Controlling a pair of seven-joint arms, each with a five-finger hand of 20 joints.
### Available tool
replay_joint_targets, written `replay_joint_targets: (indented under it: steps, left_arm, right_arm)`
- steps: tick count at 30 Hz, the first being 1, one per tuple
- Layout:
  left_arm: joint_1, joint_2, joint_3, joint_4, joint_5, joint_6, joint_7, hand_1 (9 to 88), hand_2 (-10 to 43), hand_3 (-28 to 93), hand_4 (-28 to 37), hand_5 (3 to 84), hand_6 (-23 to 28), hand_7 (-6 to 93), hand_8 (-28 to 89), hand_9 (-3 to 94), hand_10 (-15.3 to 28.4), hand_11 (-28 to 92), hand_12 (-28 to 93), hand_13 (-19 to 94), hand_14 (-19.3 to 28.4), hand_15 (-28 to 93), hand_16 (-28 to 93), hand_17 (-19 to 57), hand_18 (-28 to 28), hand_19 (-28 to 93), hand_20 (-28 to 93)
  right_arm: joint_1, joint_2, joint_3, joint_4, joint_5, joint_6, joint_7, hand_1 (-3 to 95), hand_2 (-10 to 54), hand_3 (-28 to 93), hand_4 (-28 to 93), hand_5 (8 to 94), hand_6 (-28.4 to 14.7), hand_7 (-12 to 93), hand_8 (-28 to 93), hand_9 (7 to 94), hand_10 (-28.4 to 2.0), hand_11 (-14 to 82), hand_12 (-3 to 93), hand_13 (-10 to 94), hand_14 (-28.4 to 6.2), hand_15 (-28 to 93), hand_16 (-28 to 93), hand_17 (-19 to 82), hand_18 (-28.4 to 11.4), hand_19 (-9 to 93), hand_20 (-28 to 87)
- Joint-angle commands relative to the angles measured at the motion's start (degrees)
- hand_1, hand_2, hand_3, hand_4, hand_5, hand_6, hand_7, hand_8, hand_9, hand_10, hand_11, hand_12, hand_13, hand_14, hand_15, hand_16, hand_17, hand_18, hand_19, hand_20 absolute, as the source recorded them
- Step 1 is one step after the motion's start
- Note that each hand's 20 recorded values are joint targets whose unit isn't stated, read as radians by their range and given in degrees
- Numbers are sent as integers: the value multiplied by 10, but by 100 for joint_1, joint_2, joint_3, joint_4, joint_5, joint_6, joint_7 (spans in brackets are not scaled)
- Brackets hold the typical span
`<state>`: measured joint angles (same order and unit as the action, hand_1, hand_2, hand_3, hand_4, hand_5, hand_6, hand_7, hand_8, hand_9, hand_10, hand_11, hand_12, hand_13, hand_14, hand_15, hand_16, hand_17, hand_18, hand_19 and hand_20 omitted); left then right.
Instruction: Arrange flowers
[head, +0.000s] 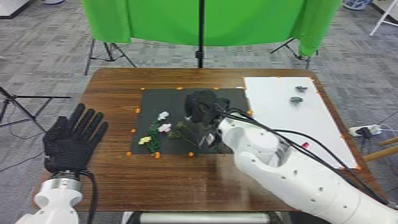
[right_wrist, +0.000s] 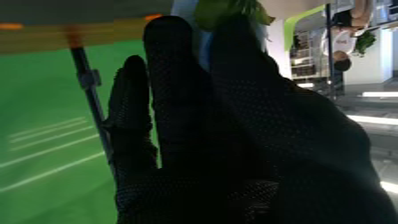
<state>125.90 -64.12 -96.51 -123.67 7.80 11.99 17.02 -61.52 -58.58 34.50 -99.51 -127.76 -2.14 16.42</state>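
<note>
Three blooms, white (head: 163, 115), pink (head: 164, 128) and yellow (head: 144, 140), lie on the dark mat (head: 160, 100). Arranging seems in hand; next, probably, the greenery (right_wrist: 214, 12) by the right hand (head: 203, 105) gets settled beside them. That hand grips it. The left hand (head: 71, 142) has its fingers straight, nothing held. On the brown wooden surface (head: 115, 185), a white sheet (head: 275, 115) adjoins the mat. Beyond hangs green cloth (head: 258, 22) above grey carpet (head: 44, 65).

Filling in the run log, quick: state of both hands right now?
Left hand: open, fingers straight.
Right hand: over the black mat, something green in its grip.
</note>
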Motion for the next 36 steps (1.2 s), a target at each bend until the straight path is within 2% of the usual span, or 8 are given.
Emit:
replay_joint_targets:
  steps: [1, 7, 12, 17, 24, 31, 34, 36]
  left_arm:
    - [105, -35, -14, 8, -17, 15, -43, 274, 104, 802, -265, 404, 84, 78, -72, 314, 134, 139, 109, 254, 130, 246, -28, -40, 121, 222, 142]
    - [118, -37, -24, -16, -67, 81, -18, 274, 105, 804, -266, 405, 85, 78, -73, 316, 134, 140, 108, 254, 131, 246, -28, -39, 121, 222, 143]
    - [120, -23, 25, -45, -131, 207, 3, 273, 106, 806, -266, 412, 85, 83, -73, 318, 136, 142, 109, 257, 130, 250, -28, -40, 122, 224, 144]
    - [25, -33, 51, 9, -118, 226, -22, 273, 109, 807, -267, 414, 86, 84, -75, 322, 136, 145, 108, 258, 130, 253, -30, -40, 122, 228, 145]
    - [28, -21, 40, -9, -83, 155, -4, 272, 111, 808, -268, 415, 85, 85, -76, 322, 136, 145, 106, 258, 129, 253, -32, -40, 122, 230, 144]
    - [180, -37, -44, -72, -85, 158, 53, 272, 111, 809, -268, 415, 85, 86, -76, 321, 135, 145, 106, 259, 129, 254, -32, -39, 122, 229, 143]
    - [217, -44, -65, -76, -197, 147, 71, 271, 112, 809, -268, 415, 85, 85, -76, 321, 136, 146, 106, 259, 130, 254, -32, -39, 122, 229, 143]
    - [203, -44, -59, -78, -163, 158, 63, 271, 112, 809, -268, 415, 86, 84, -76, 322, 136, 146, 106, 260, 130, 254, -32, -39, 122, 229, 143]
  right_arm:
    - [-59, 62, -17, 232, -233, 416, 51, 662, -95, 672, -283, 711, 6, 239, -17, 802, -94, 83, 378, 645, -73, 416, 424, 294, -180, 729, 410]
    - [-145, 103, 113, 98, -269, -8, 37, 668, -95, 670, -283, 682, 12, 194, -50, 756, -98, 64, 310, 633, -60, 387, 418, 289, -168, 713, 391]
    - [-320, 168, 260, -104, -171, -261, 152, 660, -95, 684, -283, 657, 10, 176, -129, 675, -109, 148, 183, 620, -60, 375, 414, 278, -171, 712, 383]
    - [-468, 249, 554, -298, -97, -344, 290, 645, -95, 688, -283, 630, 4, 172, -130, 631, -114, 138, 155, 609, -65, 382, 409, 272, -179, 718, 383]
    - [-971, 853, 1798, -655, -42, 42, 999, 522, -95, 792, -283, 562, -23, 155, -124, 557, -143, 122, 147, 539, -117, 459, 239, 251, -200, 738, 352]
    - [-1135, 1401, 2699, -11, 190, 79, 1417, 481, -95, 818, -283, 515, -37, 137, -117, 465, -149, 89, 128, 409, -151, 223, 170, 197, -200, 663, 272]
    - [-1068, 1573, 2746, 204, 425, -91, 1515, 488, -95, 821, -283, 506, -31, 144, -119, 456, -143, 85, 124, 400, -145, 171, 170, 183, -193, 615, 241]
    - [-1136, 1648, 2783, 276, 345, -145, 1494, 491, -95, 822, -283, 502, -30, 146, -120, 450, -139, 85, 122, 396, -143, 156, 173, 180, -191, 605, 233]
